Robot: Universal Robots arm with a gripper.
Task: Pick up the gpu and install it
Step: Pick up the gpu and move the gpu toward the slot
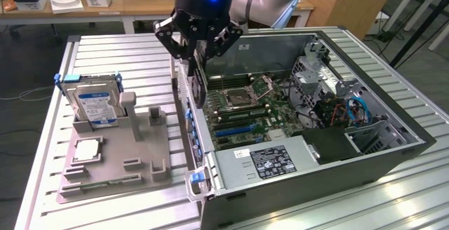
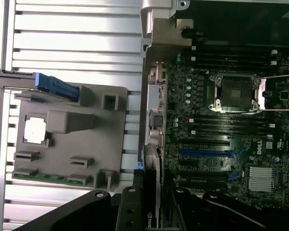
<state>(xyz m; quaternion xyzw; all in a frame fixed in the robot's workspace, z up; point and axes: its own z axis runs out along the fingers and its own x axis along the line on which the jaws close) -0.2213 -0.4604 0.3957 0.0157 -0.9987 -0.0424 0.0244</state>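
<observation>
I have the hand [image 1: 199, 56] partly closed, clamping the gpu [image 1: 199, 85] edge-on above the computer case [image 1: 393, 130], at its wall nearest the grey tray [image 1: 115, 161]. Good practice: card vertical, edge parallel to the blue slot [image 1: 232, 131], clear of that wall.

Just beside the open computer case [image 1: 414, 130], a gray holder [image 1: 140, 156] lies on the metal table [image 1: 126, 56]. A hard drive [image 1: 97, 106] stands upright on the holder's side away from the case. A motherboard [image 1: 245, 109] lies inside the case.
</observation>
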